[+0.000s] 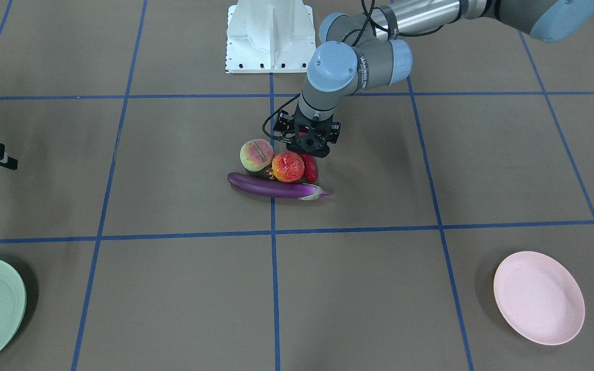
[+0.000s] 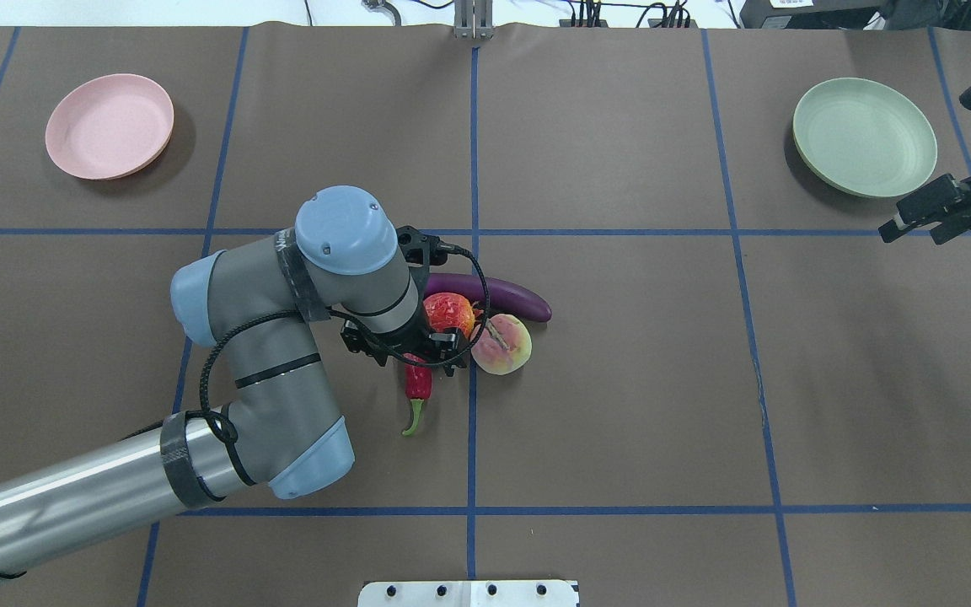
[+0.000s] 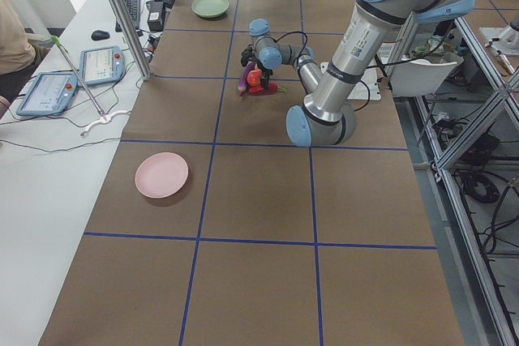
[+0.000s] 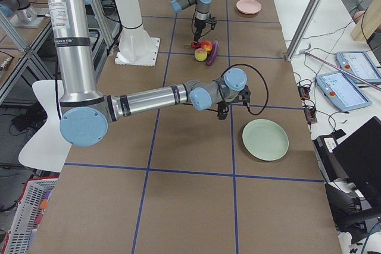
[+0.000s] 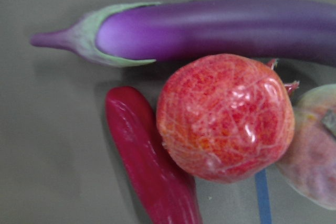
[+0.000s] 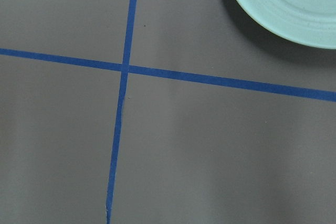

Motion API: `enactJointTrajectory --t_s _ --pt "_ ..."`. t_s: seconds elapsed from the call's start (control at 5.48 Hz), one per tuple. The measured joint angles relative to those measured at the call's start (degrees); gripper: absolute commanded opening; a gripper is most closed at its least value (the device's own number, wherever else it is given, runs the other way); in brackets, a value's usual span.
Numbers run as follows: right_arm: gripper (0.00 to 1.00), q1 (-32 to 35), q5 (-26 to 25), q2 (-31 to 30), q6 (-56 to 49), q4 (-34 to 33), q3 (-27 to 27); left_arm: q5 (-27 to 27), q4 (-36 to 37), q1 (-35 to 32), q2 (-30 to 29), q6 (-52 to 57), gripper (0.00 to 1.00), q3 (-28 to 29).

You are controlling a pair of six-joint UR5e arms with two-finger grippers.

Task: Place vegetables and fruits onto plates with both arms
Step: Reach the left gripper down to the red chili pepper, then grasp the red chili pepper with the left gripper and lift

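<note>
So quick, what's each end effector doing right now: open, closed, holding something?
Left end effector: over the red pepper; open.
Right end effector: near the green plate; open.

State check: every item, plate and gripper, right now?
eggplant: lying on table, not plated
chili: on table, partly under left gripper
peach: on table, not plated
red fruit: on table, between peach and chili
pink plate: empty
green plate: empty
left gripper: low over chili, jaws open
right gripper: beside green plate, jaws open
</note>
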Motion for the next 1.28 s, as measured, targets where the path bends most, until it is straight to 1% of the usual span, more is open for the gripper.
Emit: enactJointTrajectory --t_s 0.18,0.73,0.91,1.09,1.28 --pt "1.00 -0.08 0.02 0.03 0.15 -0.02 -0.04 0.39 -0.12 0.53 -0.43 0.06 0.01 1.29" --pt "1.00 -0.19 0.03 0.12 0.19 -0.02 -0.08 0.29 -0.04 0.13 -0.61 -0.54 0.00 1.36" --pt "1.00 -0.26 0.00 0.53 0.31 0.00 -0.03 0.05 0.16 -1.82 -0.38 -0.52 0.00 0.28" --pt "1.00 -0.29 -0.04 1.68 1.72 0.00 0.02 -1.52 0.53 -5.57 1.75 -0.27 0.00 -2.00" --pt "1.00 -0.69 -0.20 3.82 5.08 0.02 0.04 -4.38 0.73 -10.79 5.89 0.02 0.00 -4.40"
